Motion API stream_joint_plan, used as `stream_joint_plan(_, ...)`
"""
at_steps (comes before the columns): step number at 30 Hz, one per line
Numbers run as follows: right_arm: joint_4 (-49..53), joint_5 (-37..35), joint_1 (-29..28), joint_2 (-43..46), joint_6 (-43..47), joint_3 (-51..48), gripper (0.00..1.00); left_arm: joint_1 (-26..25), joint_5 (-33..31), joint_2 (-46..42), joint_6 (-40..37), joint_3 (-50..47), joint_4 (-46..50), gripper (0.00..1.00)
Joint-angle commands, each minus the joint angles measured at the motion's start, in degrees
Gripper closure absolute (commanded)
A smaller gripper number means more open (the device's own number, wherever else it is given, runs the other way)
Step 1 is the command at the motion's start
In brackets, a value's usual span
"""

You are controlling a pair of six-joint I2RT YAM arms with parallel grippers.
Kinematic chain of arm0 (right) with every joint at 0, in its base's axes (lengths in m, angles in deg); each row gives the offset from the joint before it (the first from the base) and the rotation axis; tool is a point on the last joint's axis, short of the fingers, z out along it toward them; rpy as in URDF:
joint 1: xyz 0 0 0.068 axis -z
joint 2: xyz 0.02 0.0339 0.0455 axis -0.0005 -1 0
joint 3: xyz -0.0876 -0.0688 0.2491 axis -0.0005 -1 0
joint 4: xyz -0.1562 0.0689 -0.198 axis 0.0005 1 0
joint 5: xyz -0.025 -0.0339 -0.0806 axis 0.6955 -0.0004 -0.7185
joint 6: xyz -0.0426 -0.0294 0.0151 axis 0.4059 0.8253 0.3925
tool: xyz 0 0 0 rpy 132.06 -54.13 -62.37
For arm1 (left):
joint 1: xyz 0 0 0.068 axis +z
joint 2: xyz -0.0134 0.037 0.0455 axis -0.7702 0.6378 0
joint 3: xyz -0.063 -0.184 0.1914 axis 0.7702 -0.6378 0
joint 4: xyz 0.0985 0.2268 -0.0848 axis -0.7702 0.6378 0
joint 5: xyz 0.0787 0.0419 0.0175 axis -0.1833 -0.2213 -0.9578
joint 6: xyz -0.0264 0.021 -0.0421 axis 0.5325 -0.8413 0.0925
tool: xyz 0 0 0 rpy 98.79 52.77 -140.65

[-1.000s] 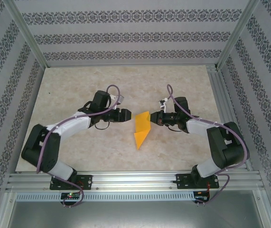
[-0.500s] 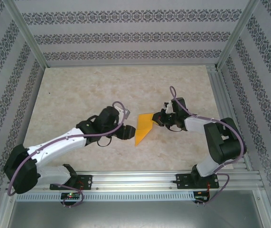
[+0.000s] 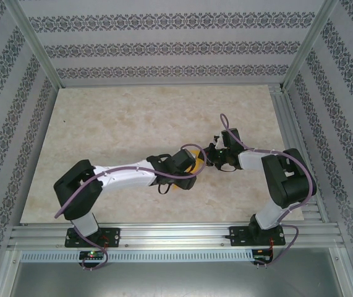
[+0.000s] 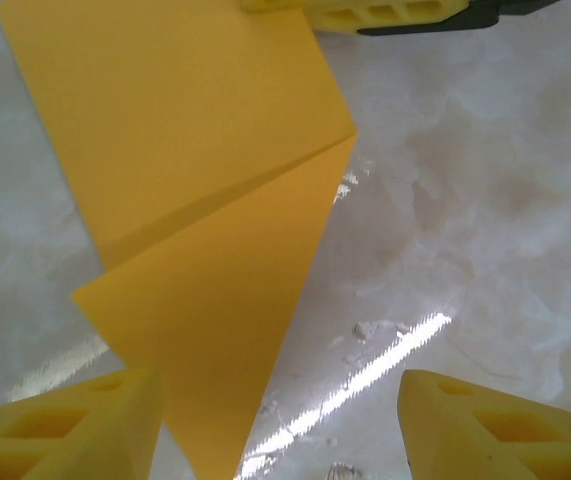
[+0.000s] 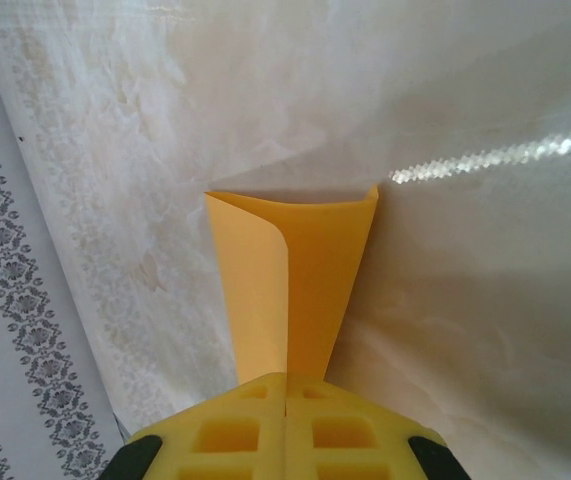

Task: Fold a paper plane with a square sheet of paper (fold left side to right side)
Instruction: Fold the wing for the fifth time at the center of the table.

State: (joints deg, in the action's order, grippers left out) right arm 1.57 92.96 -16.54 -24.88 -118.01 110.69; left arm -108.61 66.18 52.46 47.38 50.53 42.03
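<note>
Left arm swung over half-folded paper plane; left pincer spread astride its pointed tip. Right pincer pinches opposite edge, apparently anchoring it on worktop for creasing.

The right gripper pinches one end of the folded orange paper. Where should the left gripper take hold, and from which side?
Likely the narrow pointed end of the paper plane, opposite the right gripper's pinch. Bring the left gripper down from above, its open jaws astride the point: the paper there is slim enough to fit between them, and the wide end is taken.
</note>
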Motion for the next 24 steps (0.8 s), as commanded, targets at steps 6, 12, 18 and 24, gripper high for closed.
stream_joint_plan(6, -0.8, 0.6, -0.3, -1.6, -0.3, 1.7, 1.0, -1.2, -6.4, 6.1, -5.3, 5.6, 7.0, 0.37)
stream_joint_plan(12, -0.7, 0.9, -0.2, -1.9, -0.1, 1.8, 1.0, -1.4, -8.4, 8.4, -5.1, 6.2, 7.7, 0.41)
stream_joint_plan(18, -0.5, 0.9, -0.2, -2.8, 0.1, 2.0, 1.0, -1.8, -8.7, 9.7, -4.7, 6.5, 7.7, 0.46)
stream_joint_plan(24, -0.4, 0.8, -0.2, -2.9, 0.2, 1.9, 1.0, -2.1, -9.4, 10.4, -4.7, 6.4, 7.7, 0.5)
